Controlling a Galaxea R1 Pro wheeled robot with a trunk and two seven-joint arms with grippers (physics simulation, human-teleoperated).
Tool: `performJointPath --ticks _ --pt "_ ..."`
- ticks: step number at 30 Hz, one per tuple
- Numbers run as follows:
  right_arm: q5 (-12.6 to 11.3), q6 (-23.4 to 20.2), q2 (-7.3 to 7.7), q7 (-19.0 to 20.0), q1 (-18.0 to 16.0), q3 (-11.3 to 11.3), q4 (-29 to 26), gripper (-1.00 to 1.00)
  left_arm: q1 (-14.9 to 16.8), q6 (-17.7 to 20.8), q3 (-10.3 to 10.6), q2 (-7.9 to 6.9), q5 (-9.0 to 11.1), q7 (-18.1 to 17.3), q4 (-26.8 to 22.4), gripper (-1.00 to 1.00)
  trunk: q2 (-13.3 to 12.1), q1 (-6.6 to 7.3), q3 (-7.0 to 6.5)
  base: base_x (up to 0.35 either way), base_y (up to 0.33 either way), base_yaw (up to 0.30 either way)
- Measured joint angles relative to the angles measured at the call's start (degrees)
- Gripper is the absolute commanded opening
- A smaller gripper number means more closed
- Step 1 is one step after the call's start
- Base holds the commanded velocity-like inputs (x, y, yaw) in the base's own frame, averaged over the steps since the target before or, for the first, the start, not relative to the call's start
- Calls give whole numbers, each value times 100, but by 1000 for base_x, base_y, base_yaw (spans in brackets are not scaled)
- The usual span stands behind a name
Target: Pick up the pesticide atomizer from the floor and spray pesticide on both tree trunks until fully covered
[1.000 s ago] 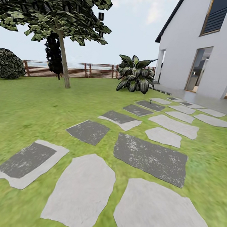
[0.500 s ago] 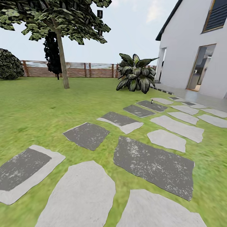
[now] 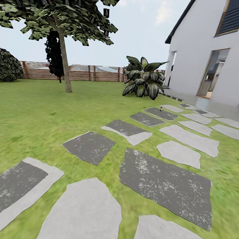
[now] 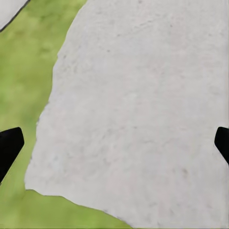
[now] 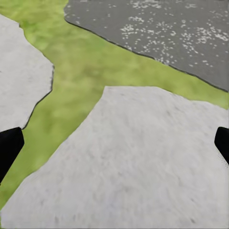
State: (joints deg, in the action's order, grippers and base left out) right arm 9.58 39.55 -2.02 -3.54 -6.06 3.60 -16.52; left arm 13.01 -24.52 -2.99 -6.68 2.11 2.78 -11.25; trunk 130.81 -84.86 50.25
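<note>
A tiny dark upright object with a pale top, likely the pesticide atomizer (image 3: pixel 161 108), stands far off on a dark stepping stone (image 3: pixel 162 113) near the house. At the back left rises a tree (image 3: pixel 58 12) with a slim grey-brown trunk (image 3: pixel 65 63); a darker tree (image 3: pixel 53 57) hangs just behind it. In the left wrist view my left gripper (image 4: pixel 114 145) is open over a pale stone slab (image 4: pixel 143 109), nothing between its black fingertips (image 4: pixel 9 145). My right gripper (image 5: pixel 114 145) is open too, above a pale slab (image 5: pixel 133 162) and grass.
Grey and dark stepping stones (image 3: pixel 163 180) run across the lawn (image 3: pixel 39 119) toward a white house (image 3: pixel 206 50) with a paved terrace (image 3: pixel 217 108). A broad-leaved shrub (image 3: pixel 144 77), a round bush (image 3: pixel 7 64) and a wooden fence (image 3: pixel 93 73) line the back.
The whole head view has shifted: the stepping stones have slid toward me and spread wider, so the camera has advanced. Nothing in the garden itself has moved.
</note>
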Motion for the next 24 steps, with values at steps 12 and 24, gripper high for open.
performJointPath --ticks 12,24 --pt "-1 0 0 2 0 0 0 100 0 0 0 0 0 -3 0 100 0 0 0 339 0 -232" --pt "0 0 0 0 0 0 0 100 0 0 0 0 0 1 0 100 0 0 0 339 0 -192"
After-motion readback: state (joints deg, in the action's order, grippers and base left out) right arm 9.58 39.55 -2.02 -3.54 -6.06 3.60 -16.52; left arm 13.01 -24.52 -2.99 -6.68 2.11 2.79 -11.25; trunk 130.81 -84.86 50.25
